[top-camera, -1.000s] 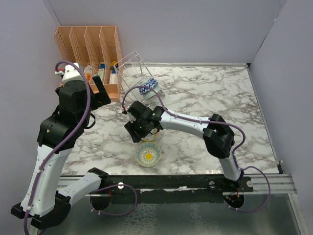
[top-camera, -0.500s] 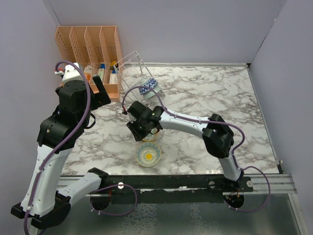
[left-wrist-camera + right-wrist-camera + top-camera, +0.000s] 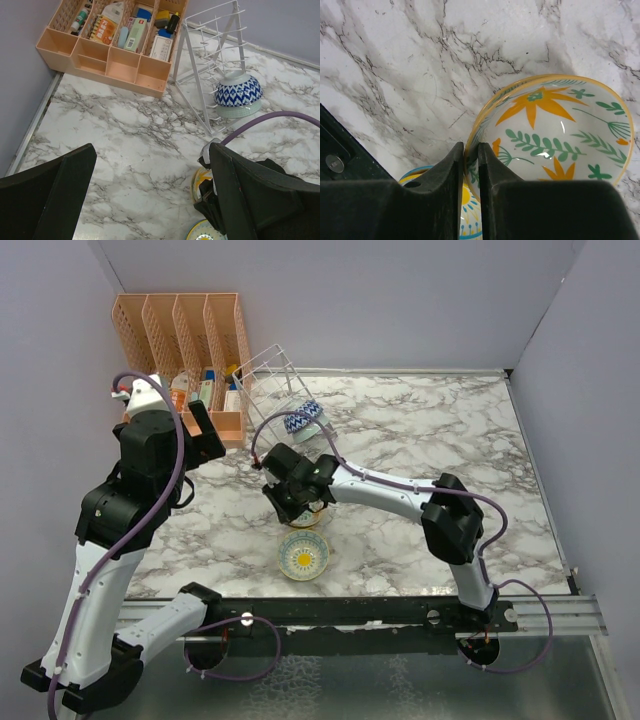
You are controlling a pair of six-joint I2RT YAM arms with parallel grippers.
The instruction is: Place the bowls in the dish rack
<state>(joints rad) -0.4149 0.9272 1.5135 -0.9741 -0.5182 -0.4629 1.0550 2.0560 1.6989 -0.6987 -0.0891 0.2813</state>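
My right gripper (image 3: 469, 159) is shut on the rim of the orange flower bowl (image 3: 555, 130), one finger inside and one outside; from above the bowl (image 3: 308, 515) is mostly hidden under the gripper (image 3: 296, 495). The yellow sun flower bowl (image 3: 303, 555) sits on the table just in front of it and shows in the right wrist view (image 3: 465, 210). A blue-white zigzag bowl (image 3: 238, 91) with a teal one (image 3: 239, 110) under it lies in the wire dish rack (image 3: 212, 55), also seen from above (image 3: 272, 383). My left gripper (image 3: 150, 195) is open and empty, high above the table.
The orange slotted organizer (image 3: 185, 335) with small items stands at the back left, touching the rack's left side. The purple cable (image 3: 270, 122) of the right arm runs in front of the rack. Walls close in the left, back and right.
My right gripper has closed on the rim of the orange flower bowl. The left arm has shifted slightly. The sun flower bowl stays put.
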